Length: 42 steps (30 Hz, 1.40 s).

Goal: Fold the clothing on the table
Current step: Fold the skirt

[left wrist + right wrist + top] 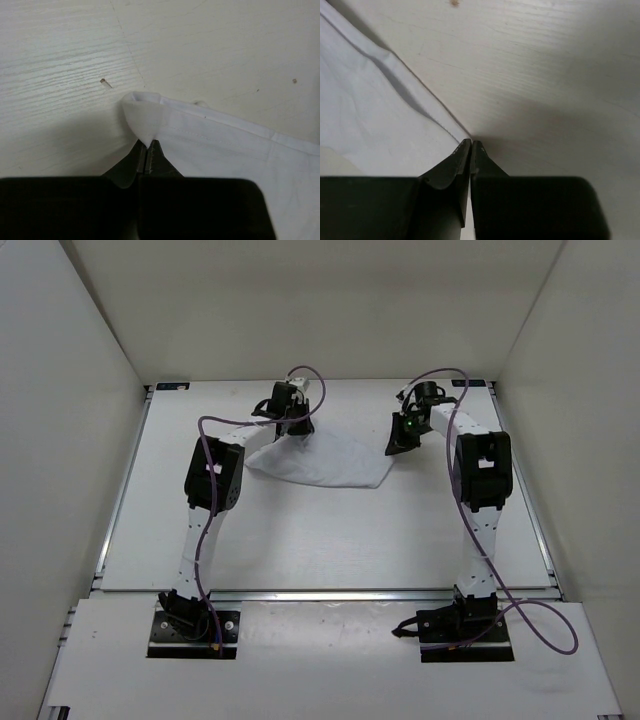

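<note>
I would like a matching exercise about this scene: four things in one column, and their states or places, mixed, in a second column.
Column one:
1. left gripper
2. right gripper
3. clothing
4. table

Column two:
A. lies spread between both grippers
B. shut on a curled-up fabric corner
C. has thin metal edging
D. shut beside a flat fabric edge

Pairs: 1-B, 2-D, 3-A, 4-C

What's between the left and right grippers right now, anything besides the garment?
Only the clothing, as the top view shows: it spans from the left gripper to the right gripper, with nothing else on that stretch.
</note>
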Motion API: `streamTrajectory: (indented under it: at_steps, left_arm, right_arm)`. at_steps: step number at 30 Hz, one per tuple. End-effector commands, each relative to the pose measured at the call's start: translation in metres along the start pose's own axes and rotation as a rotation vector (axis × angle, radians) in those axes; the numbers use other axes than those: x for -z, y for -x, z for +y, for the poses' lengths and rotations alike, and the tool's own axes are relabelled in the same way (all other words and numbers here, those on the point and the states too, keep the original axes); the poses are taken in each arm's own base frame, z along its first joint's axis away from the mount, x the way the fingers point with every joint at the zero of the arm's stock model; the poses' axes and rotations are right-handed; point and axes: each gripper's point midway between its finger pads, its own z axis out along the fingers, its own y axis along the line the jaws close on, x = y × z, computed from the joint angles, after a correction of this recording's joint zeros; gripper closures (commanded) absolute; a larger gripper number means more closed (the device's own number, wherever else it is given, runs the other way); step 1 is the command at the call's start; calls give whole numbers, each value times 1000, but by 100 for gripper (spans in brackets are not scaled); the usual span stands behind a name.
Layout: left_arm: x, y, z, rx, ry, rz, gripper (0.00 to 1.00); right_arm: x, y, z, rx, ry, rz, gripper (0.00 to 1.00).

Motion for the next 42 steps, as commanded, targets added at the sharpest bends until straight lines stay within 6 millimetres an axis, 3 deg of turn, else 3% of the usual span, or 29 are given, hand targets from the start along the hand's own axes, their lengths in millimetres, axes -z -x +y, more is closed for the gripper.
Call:
streamTrajectory:
  at_steps: [1, 7, 9, 10, 11, 12, 13, 15, 17, 18, 20, 25, 29, 33, 36, 40, 42]
  left_arm:
    - [12, 35, -17, 4, -25, -59, 100]
    - [41, 83, -27, -33, -8, -146, 100]
    - [46, 85, -19, -28, 17, -154, 100]
    - [51, 89, -18, -36, 20, -166, 100]
    - [49, 79, -8, -26, 42, -148, 100]
    - [47, 69, -8, -21, 41, -137, 100]
    - [47, 60, -6, -20, 44, -124, 100]
    - [46, 47, -2, -7, 50, -106, 100]
    - [47, 35, -2, -8, 48, -84, 100]
    - [44, 22, 0, -3, 51, -63, 100]
    - [46, 15, 1, 2, 56, -55, 100]
    - [52, 2, 7, -3, 64, -34, 100]
    - [60, -7, 7, 3, 65, -19, 100]
    - [71, -13, 11, 1, 87, -22, 100]
    - [72, -18, 15, 14, 85, -16, 100]
    - [76, -23, 16, 28, 83, -8, 100]
    - [76, -27, 11, 20, 75, 0, 100]
  right_arm:
    - [37, 30, 8, 26, 6, -92, 100]
    - [71, 59, 12, 44, -16, -182, 100]
    - [77, 57, 9, 23, -11, -185, 100]
    - [76, 52, 5, 15, -17, -174, 91]
    - [75, 46, 0, -6, -27, -164, 83]
    - [69, 35, -4, -23, -27, -135, 66]
    - [71, 33, -5, -29, -27, -141, 59]
    - [59, 5, -10, -79, -26, -90, 51]
    - [62, 6, 1, -60, 3, -138, 46]
    - [58, -7, 1, -82, 13, -122, 43]
    - [51, -13, 10, -67, 34, -134, 38]
    - [22, -19, 20, -63, 46, -92, 39]
    - [14, -6, 29, -50, 46, -105, 38]
    - [0, -1, 21, -61, 18, -81, 41]
    - [-3, 3, 18, -63, 20, -80, 56]
    - [-7, 0, 12, -81, 17, -61, 64]
    - [-10, -1, 9, -74, 15, -50, 88]
